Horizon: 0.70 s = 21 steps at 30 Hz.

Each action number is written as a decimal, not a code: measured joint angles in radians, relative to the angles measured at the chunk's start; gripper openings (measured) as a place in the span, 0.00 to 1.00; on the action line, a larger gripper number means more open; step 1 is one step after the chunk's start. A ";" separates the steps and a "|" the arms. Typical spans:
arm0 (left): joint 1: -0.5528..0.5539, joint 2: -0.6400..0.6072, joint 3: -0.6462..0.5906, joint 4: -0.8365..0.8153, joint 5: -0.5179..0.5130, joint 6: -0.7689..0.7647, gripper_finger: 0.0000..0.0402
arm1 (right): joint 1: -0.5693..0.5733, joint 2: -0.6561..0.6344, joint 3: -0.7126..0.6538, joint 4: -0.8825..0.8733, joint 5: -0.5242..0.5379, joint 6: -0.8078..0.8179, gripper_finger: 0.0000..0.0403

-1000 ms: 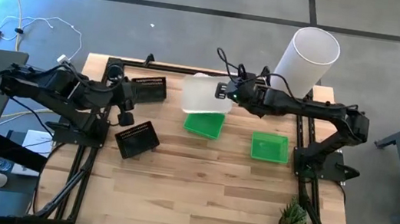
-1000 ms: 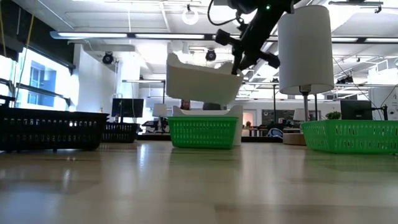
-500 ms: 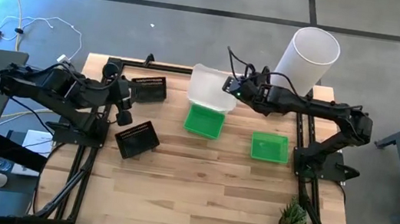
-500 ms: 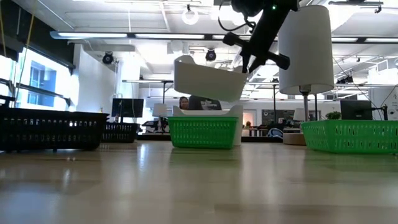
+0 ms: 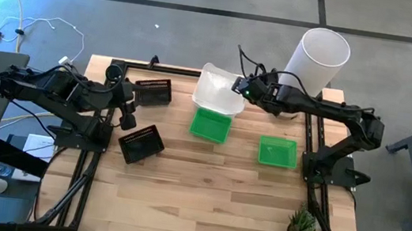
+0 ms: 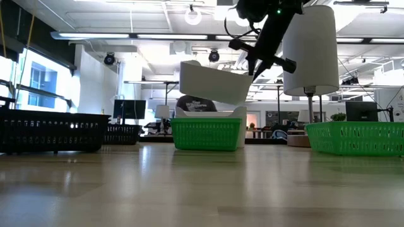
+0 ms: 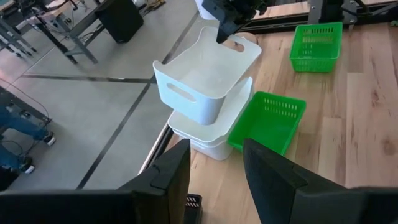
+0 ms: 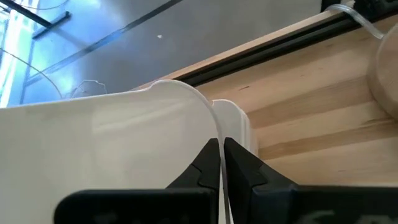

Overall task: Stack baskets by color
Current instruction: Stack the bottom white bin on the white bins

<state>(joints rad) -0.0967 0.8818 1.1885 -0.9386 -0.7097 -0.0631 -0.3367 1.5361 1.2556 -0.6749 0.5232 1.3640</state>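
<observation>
A white basket [image 7: 208, 78] hangs in the air with my right gripper [image 5: 243, 88] shut on it, above two stacked white baskets [image 7: 208, 134] at the table's far middle. One green basket [image 5: 210, 124] rests on its base just in front of that stack. Another green basket [image 5: 277, 151] sits to its right. Two black baskets [image 5: 153, 91] [image 5: 141, 143] stand at the left. My left gripper [image 7: 214, 168] waits open between them and touches nothing. My right gripper pinches the rim of the white basket's right end wall [image 8: 208, 127], above the handle slot, one finger inside and one outside. The fingers [image 8: 208, 163] come from the table's right, slanting down. The basket is lifted clear and tilted above the white stack.
A tall white cylinder [image 5: 319, 58] stands at the far right corner, close behind my right arm. A small potted plant [image 5: 301, 228] sits at the near right. The near half of the wooden table [image 5: 202, 203] is bare.
My right gripper has gone a little toward the table's right and far edge and has rolled its wrist. The white basket has turned with it and come over the white stack, staying clear of it.
</observation>
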 joint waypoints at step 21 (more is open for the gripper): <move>0.000 0.000 0.000 -0.040 -0.009 -0.005 0.33 | -0.042 0.082 0.000 -0.010 -0.016 -0.079 0.00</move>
<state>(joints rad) -0.0967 0.8822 1.1885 -0.9791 -0.7183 -0.0678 -0.3791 1.6176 1.2556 -0.6849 0.5071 1.2854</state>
